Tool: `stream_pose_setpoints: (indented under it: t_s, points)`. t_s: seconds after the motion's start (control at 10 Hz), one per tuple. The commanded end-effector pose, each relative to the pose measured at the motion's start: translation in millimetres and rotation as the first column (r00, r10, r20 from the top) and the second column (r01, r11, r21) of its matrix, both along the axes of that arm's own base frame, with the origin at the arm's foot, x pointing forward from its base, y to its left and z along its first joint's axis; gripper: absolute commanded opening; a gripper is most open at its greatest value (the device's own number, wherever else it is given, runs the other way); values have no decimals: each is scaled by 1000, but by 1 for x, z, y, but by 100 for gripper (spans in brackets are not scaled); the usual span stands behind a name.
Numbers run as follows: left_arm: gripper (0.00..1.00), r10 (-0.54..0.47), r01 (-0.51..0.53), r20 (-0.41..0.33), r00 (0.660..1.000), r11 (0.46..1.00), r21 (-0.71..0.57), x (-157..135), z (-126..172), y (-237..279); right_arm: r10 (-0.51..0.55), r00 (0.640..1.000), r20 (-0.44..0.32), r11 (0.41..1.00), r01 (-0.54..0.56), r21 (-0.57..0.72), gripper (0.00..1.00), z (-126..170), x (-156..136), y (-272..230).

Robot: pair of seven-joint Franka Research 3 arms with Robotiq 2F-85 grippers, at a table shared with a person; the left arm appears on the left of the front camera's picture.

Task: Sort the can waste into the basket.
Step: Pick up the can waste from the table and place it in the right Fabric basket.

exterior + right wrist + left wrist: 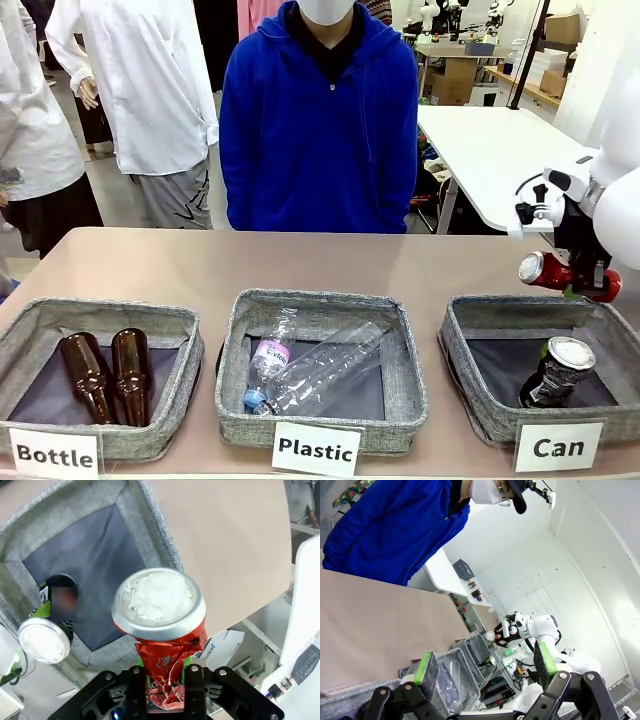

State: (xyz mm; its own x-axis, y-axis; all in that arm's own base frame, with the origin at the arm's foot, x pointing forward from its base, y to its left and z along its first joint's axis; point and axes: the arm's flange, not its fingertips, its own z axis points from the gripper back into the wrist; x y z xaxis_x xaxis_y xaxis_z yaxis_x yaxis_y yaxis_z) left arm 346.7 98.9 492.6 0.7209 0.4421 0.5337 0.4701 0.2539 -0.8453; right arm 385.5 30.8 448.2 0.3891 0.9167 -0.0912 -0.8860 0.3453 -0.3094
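White signs reading "Bottle", "Plastic" and "Can" front three grey bins. Right gripper clamps the crushed red can above the Can basket; a dark can stands inside. Left gripper stands wide, empty. Brown bottles and clear plastic bottles fill the other bins.

Two brown glass bottles lie side by side in the "Bottle" bin. Clear plastic bottles are piled in the "Plastic" bin, and a person in a blue hoodie stands behind the table.

Red can above basket; dark one inside.
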Motion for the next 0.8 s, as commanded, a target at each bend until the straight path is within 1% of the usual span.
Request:
stream_pose_setpoints:
  t_s: [0.0, 0.1, 0.2, 0.3, 0.4, 0.6, 0.7]
  points:
    - [100, -11, 11, 15, 1000, 1000, 7, -1, -2, 0, 40, 999, 13, 999, -40, -2, 86, -5, 3, -1]
    - [100, -11, 11, 15, 1000, 1000, 7, -1, -2, 0, 34, 999, 0, 999, -34, 15, 100, -5, 4, -2]
    - [100, -11, 11, 15, 1000, 1000, 7, -1, -2, 0, 37, 999, -5, 999, -37, 28, 90, -6, 4, -1]
    - [100, -11, 11, 15, 1000, 1000, 7, -1, -2, 0, 40, 999, -5, 999, -40, 37, 100, -6, 4, -1]
    - [100, -11, 11, 15, 1000, 1000, 7, -1, -2, 0, 37, 999, -7, 998, -37, 41, 100, -6, 5, -2]
    - [100, -11, 11, 15, 1000, 1000, 7, -1, -2, 0, 31, 999, -28, 995, -28, 94, 100, -6, 7, -3]
    - [100, -11, 11, 15, 1000, 1000, 7, -1, -2, 0, -3, 997, -79, 985, 17, 170, 100, -2, 9, -3]
